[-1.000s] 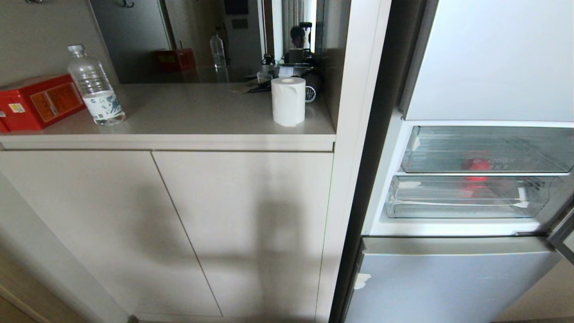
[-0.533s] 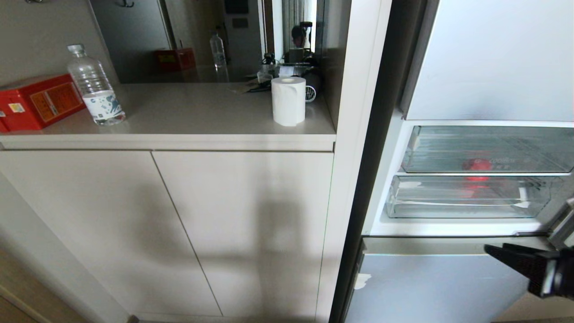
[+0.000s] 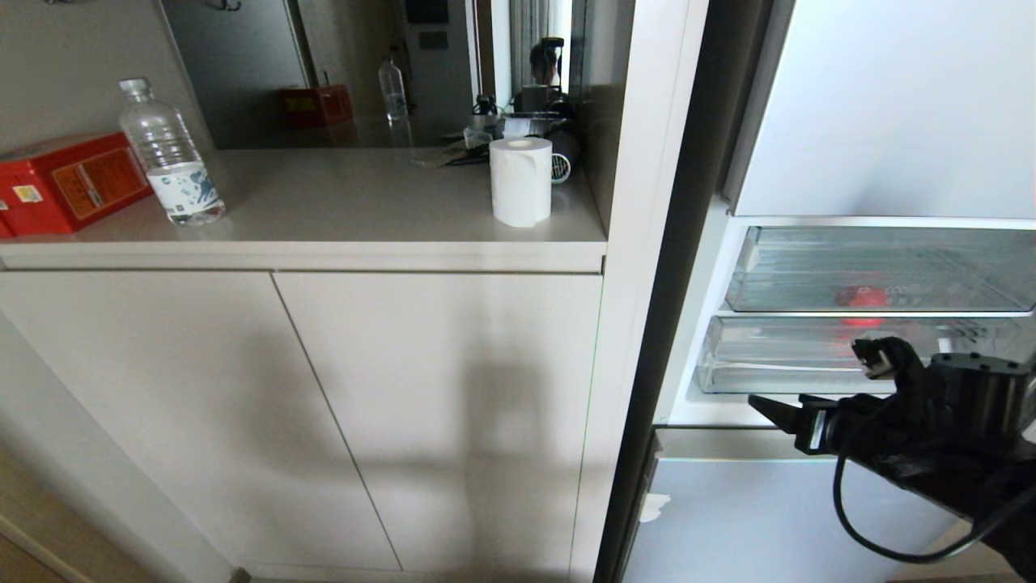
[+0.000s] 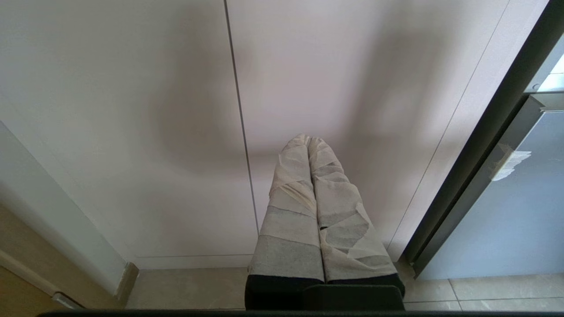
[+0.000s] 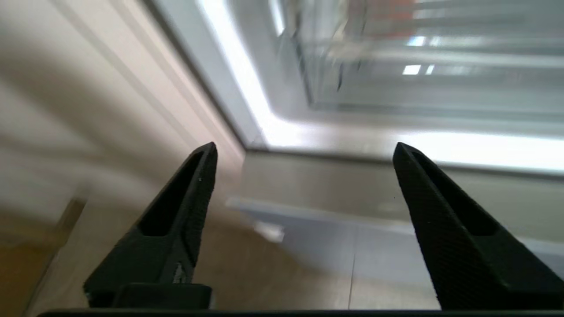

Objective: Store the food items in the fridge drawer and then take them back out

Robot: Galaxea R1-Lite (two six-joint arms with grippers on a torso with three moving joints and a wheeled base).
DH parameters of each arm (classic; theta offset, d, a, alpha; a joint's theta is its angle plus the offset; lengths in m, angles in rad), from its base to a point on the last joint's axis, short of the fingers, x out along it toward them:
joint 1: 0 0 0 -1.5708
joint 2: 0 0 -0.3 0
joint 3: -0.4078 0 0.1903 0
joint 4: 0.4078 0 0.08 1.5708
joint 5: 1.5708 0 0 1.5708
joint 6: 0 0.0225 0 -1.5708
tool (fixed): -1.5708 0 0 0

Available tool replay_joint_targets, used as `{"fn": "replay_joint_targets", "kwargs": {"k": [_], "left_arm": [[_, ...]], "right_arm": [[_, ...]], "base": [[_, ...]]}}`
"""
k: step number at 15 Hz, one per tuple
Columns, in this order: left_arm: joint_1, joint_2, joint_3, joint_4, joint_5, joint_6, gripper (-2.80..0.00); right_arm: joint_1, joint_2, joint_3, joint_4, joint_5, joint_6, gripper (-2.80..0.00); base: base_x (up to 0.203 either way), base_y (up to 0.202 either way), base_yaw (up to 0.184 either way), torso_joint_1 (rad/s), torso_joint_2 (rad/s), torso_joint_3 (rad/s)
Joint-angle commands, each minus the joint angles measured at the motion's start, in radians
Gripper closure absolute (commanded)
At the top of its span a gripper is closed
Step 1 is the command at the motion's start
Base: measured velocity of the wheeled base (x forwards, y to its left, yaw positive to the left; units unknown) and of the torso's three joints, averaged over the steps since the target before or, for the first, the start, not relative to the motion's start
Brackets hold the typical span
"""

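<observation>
Fruit (image 3: 863,297), red and round, lies inside the upper clear bin (image 3: 882,271) of the open fridge; a second clear bin (image 3: 809,356) sits just below it. Which one is the drawer I cannot tell. The right gripper (image 3: 769,407) hangs in front of the lower bin's front lip, jaws spread wide and empty. The left gripper (image 4: 308,143), fingers wrapped in pale tape and pressed together, hangs before pale cupboard doors (image 3: 324,405). On the beige counter (image 3: 364,202) stand a paper roll (image 3: 520,182), water bottle (image 3: 166,154) and red box (image 3: 69,182). Tiles (image 4: 484,293) cover the floor.
</observation>
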Motion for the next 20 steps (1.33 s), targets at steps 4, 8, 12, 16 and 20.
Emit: {"fn": "replay_joint_targets", "kwargs": {"k": [4,8,12,16,20], "left_arm": [[0.0,0.001,0.0,0.0,0.0,0.0,0.0],[0.002,0.001,0.0,0.0,0.0,0.0,0.0],[0.0,0.001,0.0,0.0,0.0,0.0,0.0],[0.001,0.001,0.0,0.0,0.0,0.0,0.0],[0.001,0.001,0.0,0.0,0.0,0.0,0.0]], "right_arm": [[0.013,0.328,-0.038,-0.373,-0.041,-0.02,-2.8],[0.019,0.323,-0.108,-0.375,-0.11,-0.054,-2.8],[0.036,0.341,-0.153,-0.375,-0.166,-0.068,-2.8],[0.091,0.344,-0.195,-0.375,-0.206,-0.069,-2.8],[0.114,0.36,-0.246,-0.375,-0.273,-0.071,-2.8]], "base": [[0.0,0.0,0.0,0.0,0.0,0.0],[0.0,0.0,0.0,0.0,0.0,0.0],[0.0,0.0,0.0,0.0,0.0,0.0],[0.0,0.0,0.0,0.0,0.0,0.0],[0.0,0.0,0.0,0.0,0.0,0.0]]}}
